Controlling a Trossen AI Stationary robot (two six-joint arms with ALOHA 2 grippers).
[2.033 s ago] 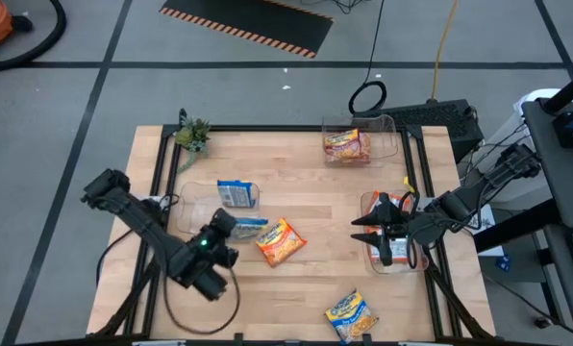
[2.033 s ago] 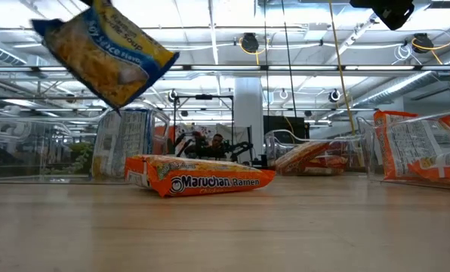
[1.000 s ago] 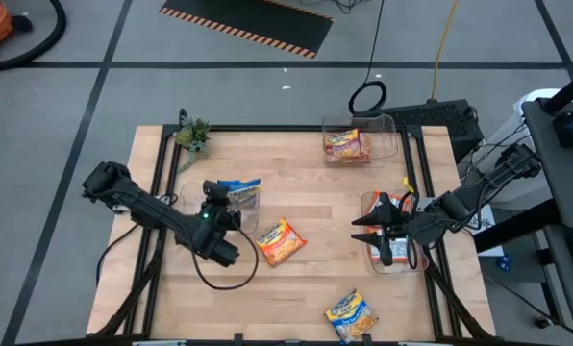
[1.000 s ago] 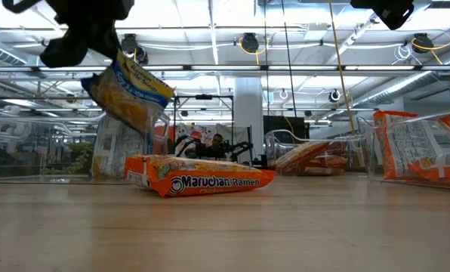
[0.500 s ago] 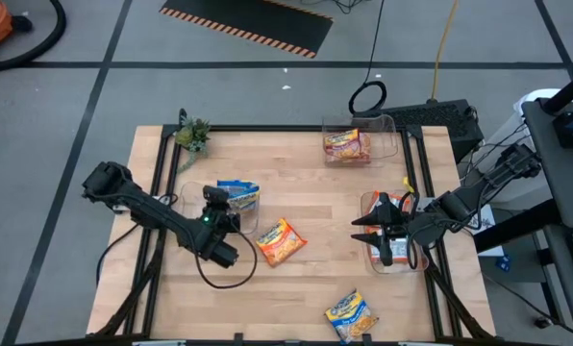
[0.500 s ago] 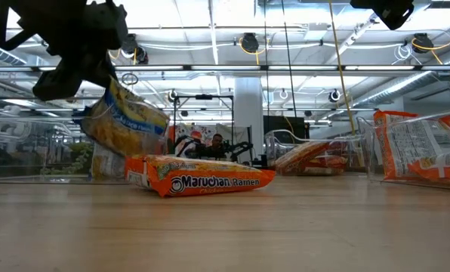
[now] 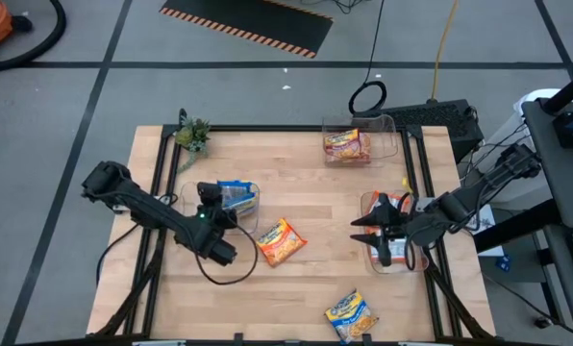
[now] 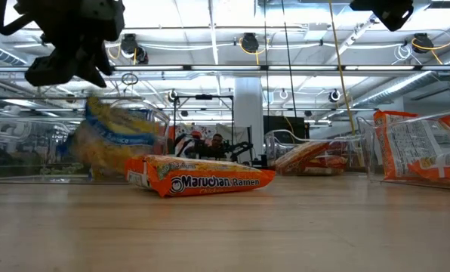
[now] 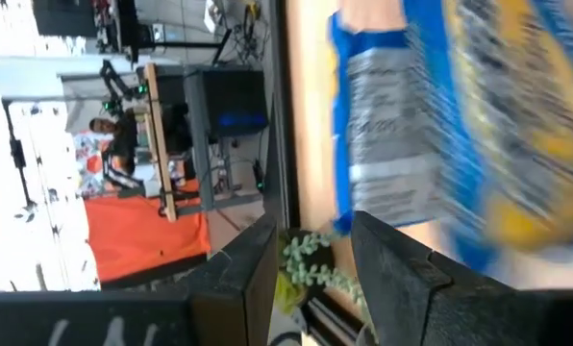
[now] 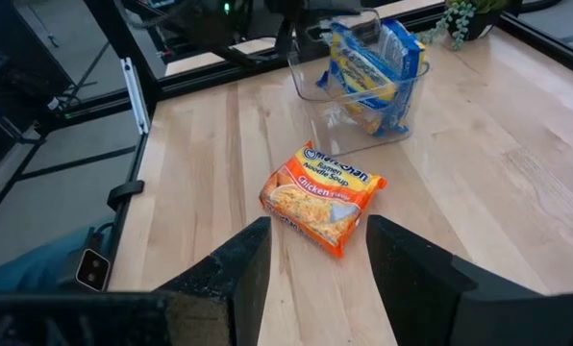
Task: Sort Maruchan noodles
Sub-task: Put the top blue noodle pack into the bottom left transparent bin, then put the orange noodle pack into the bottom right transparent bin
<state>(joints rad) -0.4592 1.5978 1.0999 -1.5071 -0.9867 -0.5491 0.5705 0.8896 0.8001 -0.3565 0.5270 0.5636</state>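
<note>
A yellow-and-blue noodle packet (image 8: 113,140) shows blurred in the air, just under my left gripper (image 8: 72,69), inside the clear bin (image 7: 198,204) at the table's left. The gripper (image 9: 313,235) is open, with nothing between its fingers. Another yellow-and-blue packet (image 10: 394,58) stands on edge in that bin. An orange packet (image 7: 281,240) lies flat on the table's middle. A yellow packet (image 7: 351,315) lies near the front edge. My right gripper (image 7: 360,224) waits open above the right side, pointing at the orange packet (image 10: 321,197).
A clear bin (image 7: 359,142) at the far edge holds orange packets. Another clear bin (image 7: 394,252) with a packet stands below my right arm. A small potted plant (image 7: 192,133) sits at the far left corner. Bare wood lies around the orange packet.
My left gripper has sunk a little over the left bin and let go of the yellow-and-blue packet. The packet hung tilted from the fingers before; now it drops away from them into the bin. My right arm has kept still.
</note>
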